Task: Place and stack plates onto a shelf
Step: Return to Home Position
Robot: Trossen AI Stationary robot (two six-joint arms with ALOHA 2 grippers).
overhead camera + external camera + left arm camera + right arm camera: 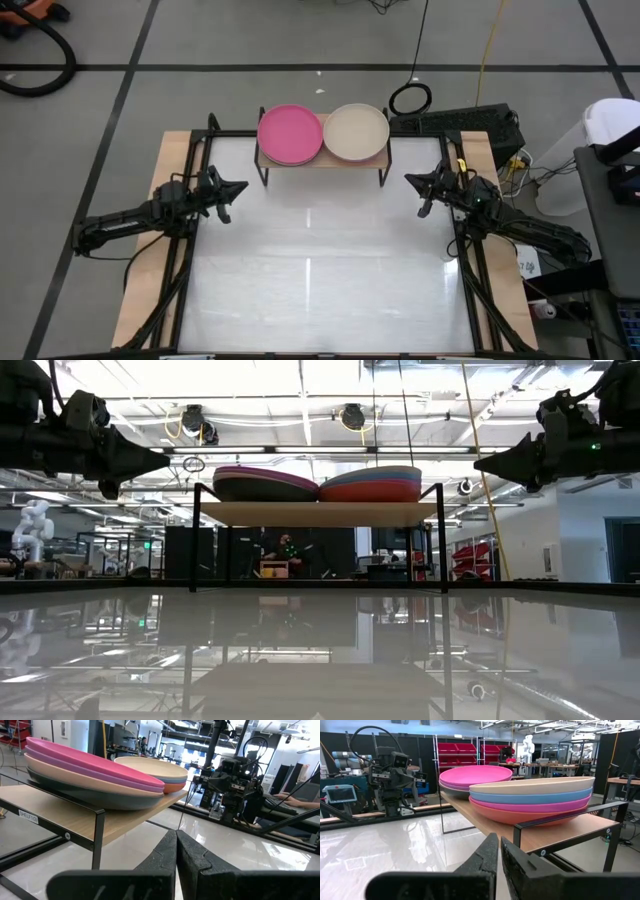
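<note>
Tools: the left tool (241, 187) is hanging over the desk's left side and the right tool (409, 180) over its right side, both pointing inward toward each other and neither carrying anything.
Left fingers: the left tool's dark fingers (167, 855) are pressing together tip to tip.
Right fingers: the right tool's dark fingers (489, 855) are lying against each other, with only a hairline seam between them.
Height: in the low view both tools are riding at about the level of the plates, clear of the desk's surface.
Shelf: the shelf (322, 161) is standing at the far middle of the desk, with one tool hovering near each of its ends.
Left stack: four plates are nesting on the shelf's left half: the black plate (100, 796) at the bottom, then the peach plate (100, 781), the purple plate (100, 771) and the top magenta plate (100, 764).
Right stack: four more are nesting on the right half: the red plate (535, 816) at the bottom, then the lower magenta plate (535, 806), the blue plate (535, 796) and the beige plate (535, 785).
Gap: the two stacks' rims are coming right up to each other at the shelf's middle; whether they are touching cannot be told.
Desk: the glossy white desk (320, 270) is mirroring the ceiling lights.
Floor: a black cable ring (410, 98) is lying behind the shelf.
</note>
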